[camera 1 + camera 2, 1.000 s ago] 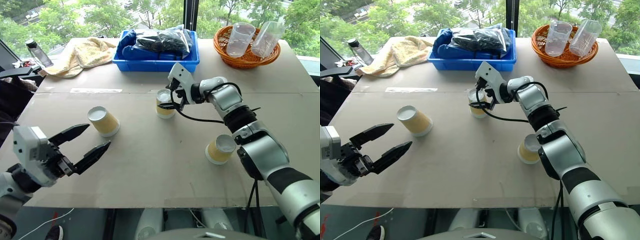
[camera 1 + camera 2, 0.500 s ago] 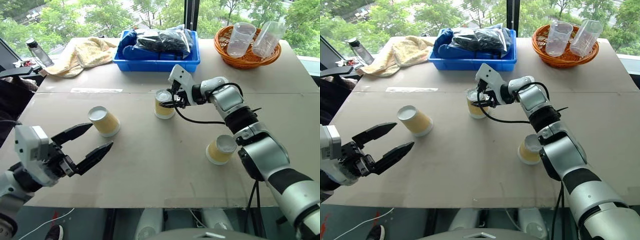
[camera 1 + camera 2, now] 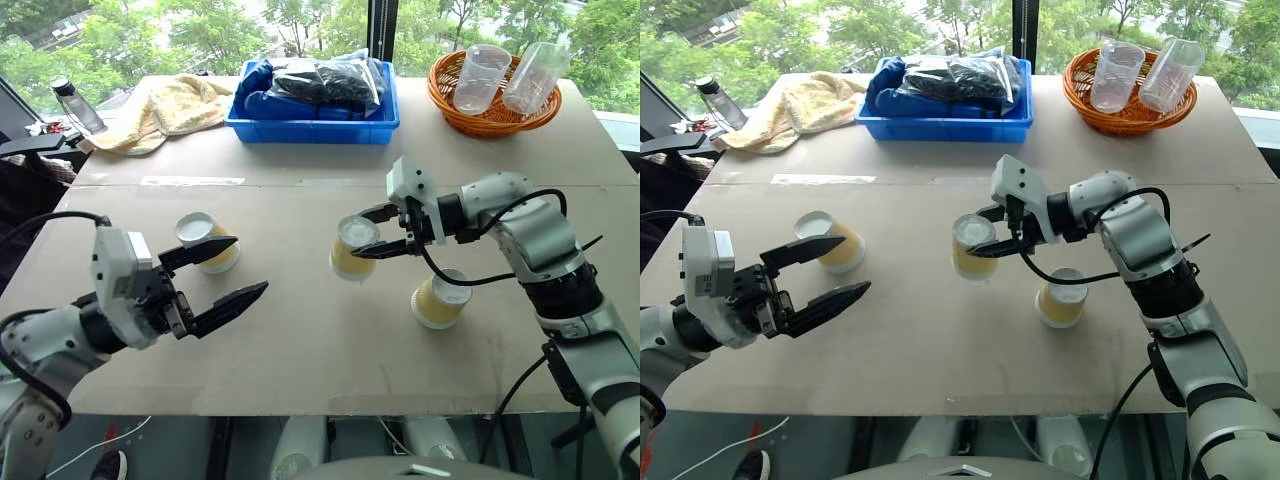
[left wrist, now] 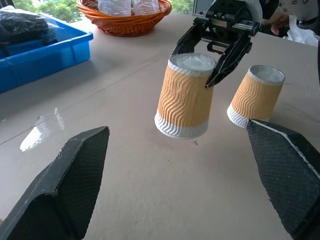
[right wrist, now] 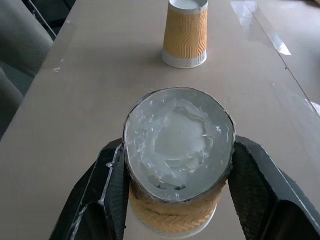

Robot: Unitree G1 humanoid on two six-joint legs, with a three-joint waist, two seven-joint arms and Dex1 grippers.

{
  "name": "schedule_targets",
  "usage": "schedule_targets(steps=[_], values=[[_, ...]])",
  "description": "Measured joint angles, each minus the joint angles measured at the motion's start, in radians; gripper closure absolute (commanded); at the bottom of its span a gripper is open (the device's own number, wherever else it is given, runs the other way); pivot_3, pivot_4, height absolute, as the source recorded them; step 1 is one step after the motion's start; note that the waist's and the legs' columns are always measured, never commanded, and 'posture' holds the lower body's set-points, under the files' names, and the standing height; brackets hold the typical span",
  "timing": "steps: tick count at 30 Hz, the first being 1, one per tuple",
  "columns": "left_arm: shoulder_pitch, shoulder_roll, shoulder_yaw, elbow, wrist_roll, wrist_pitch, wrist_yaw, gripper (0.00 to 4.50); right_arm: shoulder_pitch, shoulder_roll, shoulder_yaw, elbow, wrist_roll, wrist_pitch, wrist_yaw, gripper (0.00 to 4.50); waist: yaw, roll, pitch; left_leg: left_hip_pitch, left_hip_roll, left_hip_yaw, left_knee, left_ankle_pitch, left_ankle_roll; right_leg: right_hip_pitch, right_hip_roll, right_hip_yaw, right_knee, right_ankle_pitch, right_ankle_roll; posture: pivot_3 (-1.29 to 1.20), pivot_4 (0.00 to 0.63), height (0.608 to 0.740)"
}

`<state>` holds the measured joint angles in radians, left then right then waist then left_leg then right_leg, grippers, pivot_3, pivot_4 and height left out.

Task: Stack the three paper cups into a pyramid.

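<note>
Paper cups number three, and none is stacked yet, so the pyramid is hardly begun. The right hand (image 3: 377, 232) pinches one cup (image 3: 351, 250) near its upturned base, and the left wrist view suggests it hangs just above the surface (image 3: 300, 330), tilted a little. A second cup (image 3: 440, 298) stands upside down on the surface, just beside the held one at about its four o'clock. The third cup (image 3: 208, 242) sits well apart, out toward nine o'clock from the held cup, close to the upper finger of the left hand (image 3: 231, 270), whose fingers are spread wide with nothing between them.

By my reckoning the work in hand is bringing the held cup next to the standing one to form the bottom pair. Left to do: set that cup down touching or just beside its neighbour, fetch the far cup, and seat it on top across the two bases.
</note>
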<state>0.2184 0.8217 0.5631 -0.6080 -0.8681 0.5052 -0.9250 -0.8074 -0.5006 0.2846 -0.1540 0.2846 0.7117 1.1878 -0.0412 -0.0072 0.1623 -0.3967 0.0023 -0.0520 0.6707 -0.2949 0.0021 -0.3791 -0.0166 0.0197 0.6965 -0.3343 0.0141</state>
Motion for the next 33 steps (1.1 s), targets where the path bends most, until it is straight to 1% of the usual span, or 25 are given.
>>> schedule_targets(steps=[3,6,10,14,22,24,25,27,28,33], values=[[-0.022,0.016,-0.025,0.021,0.0,0.008,-0.021,0.0,0.06,-0.047,-0.024,-0.114,0.034,0.045,-0.029,2.46,0.002,0.0,0.0,0.0,0.0,0.0,0.0,0.0,0.0,0.0,0.0,0.0,0.0,0.0,0.0,0.0,0.15,0.74],[-0.038,0.019,-0.032,0.035,0.001,0.01,-0.032,0.0,0.137,-0.085,-0.019,-0.188,0.039,0.057,-0.046,2.46,0.004,0.0,0.0,0.0,0.0,0.0,0.0,0.0,0.0,0.0,0.0,0.0,0.0,0.0,0.0,0.0,0.15,0.74],[-0.06,0.024,-0.059,0.042,0.001,0.013,-0.043,0.0,0.2,-0.124,-0.018,-0.253,0.043,0.071,-0.08,2.46,0.002,0.0,0.0,0.0,0.0,0.0,0.0,0.0,0.0,0.0,0.0,0.0,0.0,0.0,0.0,0.0,0.15,0.74],[-0.073,0.026,-0.066,0.043,0.0,0.019,-0.049,0.0,0.235,-0.146,-0.016,-0.269,0.036,0.058,-0.104,2.46,0.003,0.0,0.0,0.0,0.0,0.0,0.0,0.0,0.0,0.001,0.0,0.0,0.0,0.0,0.0,0.0,0.15,0.74],[-0.081,0.032,-0.065,0.043,0.0,0.033,-0.056,0.0,0.274,-0.205,-0.015,-0.268,0.037,0.026,-0.105,2.46,0.004,0.0,0.0,0.0,0.0,0.0,0.001,0.0,0.0,0.001,0.0,0.0,0.0,0.0,0.0,0.0,0.15,0.74],[-0.084,0.032,-0.065,0.044,0.0,0.034,-0.057,0.0,0.274,-0.206,-0.015,-0.268,0.042,0.026,-0.104,1.46,0.003,0.0,0.0,0.0,0.0,0.0,0.001,0.0,0.0,0.001,0.0,0.0,0.0,0.0,0.0,0.0,0.15,0.74],[-0.085,0.032,-0.065,0.044,0.0,0.034,-0.058,0.0,0.274,-0.206,-0.015,-0.268,0.046,0.027,-0.104,1.09,0.004,0.0,0.0,0.0,0.0,0.0,0.001,0.0,0.0,0.001,0.0,0.0,0.0,0.0,0.0,0.0,0.15,0.74],[-0.085,0.032,-0.065,0.048,0.0,0.035,-0.062,0.0,0.274,-0.206,-0.015,-0.268,0.056,0.028,-0.103,0.13,0.004,0.0,0.0,0.0,0.0,0.0,0.001,0.0,0.0,0.001,0.0,0.0,0.0,0.0,0.0,0.0,0.15,0.74],[-0.085,0.032,-0.065,0.05,0.0,0.035,-0.062,0.0,0.274,-0.206,-0.016,-0.268,0.064,0.029,-0.103,0.05,0.004,0.0,0.0,0.0,0.0,0.0,0.001,0.0,0.0,0.001,0.0,0.0,0.0,0.0,0.0,0.0,0.15,0.74],[-0.077,0.031,-0.063,0.05,0.0,0.035,-0.06,0.0,0.273,-0.177,-0.054,-0.269,0.127,0.043,-0.12,0.05,0.004,0.0,0.0,0.0,0.0,0.0,0.001,0.0,0.0,0.001,0.0,0.0,0.0,0.0,0.0,0.0,0.15,0.74]])
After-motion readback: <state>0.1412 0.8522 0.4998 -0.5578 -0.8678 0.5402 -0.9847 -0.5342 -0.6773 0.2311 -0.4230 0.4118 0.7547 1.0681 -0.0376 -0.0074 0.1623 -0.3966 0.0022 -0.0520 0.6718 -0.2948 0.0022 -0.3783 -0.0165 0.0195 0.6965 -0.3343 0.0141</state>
